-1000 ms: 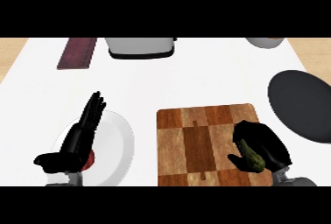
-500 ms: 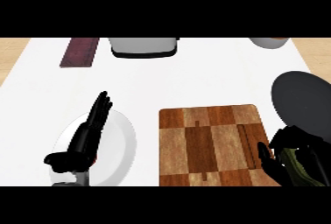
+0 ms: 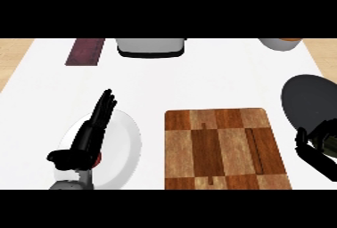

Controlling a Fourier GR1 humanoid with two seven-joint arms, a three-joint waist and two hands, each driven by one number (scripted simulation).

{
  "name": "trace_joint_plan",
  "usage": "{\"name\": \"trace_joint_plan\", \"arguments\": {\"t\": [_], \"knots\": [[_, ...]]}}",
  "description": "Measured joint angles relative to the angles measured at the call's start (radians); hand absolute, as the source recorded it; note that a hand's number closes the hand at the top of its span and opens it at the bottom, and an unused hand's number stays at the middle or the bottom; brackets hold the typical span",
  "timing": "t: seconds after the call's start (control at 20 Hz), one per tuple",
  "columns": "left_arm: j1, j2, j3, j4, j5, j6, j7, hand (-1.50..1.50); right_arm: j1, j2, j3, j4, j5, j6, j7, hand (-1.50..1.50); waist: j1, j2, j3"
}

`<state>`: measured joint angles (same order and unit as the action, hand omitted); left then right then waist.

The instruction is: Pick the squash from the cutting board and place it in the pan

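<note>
At the right edge of the head view, just beyond the cutting board's right side, the right hand shows only in part, its black fingers curled round the squash, of which a small olive-green patch is visible between the fingers. Squash: held off the board, at the near rim of the pan, a dark round item lying on the counter against the view's right edge; whether the squash touches the pan cannot be told. Cutting board: wooden, striped in light and dark blocks, flat on the white counter at centre-right, with nothing on its top. Left hand: open, fingers straight and pointing away from the robot, resting over a white plate at lower left; a small red item shows under the palm, its kind not clear. Far edge of the counter, left to right: a dark maroon flat rectangle, a grey and white appliance, and a grey round vessel cut off by the top of the view. Between squash and pan nothing stands.
</note>
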<state>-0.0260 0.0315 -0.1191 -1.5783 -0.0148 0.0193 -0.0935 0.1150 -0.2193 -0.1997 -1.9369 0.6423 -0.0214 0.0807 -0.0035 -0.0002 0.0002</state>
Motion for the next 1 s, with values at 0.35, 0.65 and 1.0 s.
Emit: {"name": "trace_joint_plan", "arguments": {"t": [0.35, 0.65, 1.0], "knots": [[-0.005, -0.005, -0.007, -0.014, 0.002, -0.01, 0.011, 0.0, -0.162, -0.081, -0.165, 0.332, -0.019, -0.135, -0.16, 1.5, 0.01, 0.003, 0.001], [-0.003, -0.011, -0.015, -0.012, -0.01, -0.005, 0.009, 0.0, -0.325, -0.149, -0.277, 0.654, -0.027, -0.304, -0.323, 1.5, 0.019, 0.005, 0.002], [0.005, -0.011, -0.018, -0.005, -0.008, -0.009, -0.008, 0.0, -0.549, -0.272, -0.392, 1.115, -0.115, -0.399, -0.565, 1.5, 0.03, 0.009, 0.003]]}}
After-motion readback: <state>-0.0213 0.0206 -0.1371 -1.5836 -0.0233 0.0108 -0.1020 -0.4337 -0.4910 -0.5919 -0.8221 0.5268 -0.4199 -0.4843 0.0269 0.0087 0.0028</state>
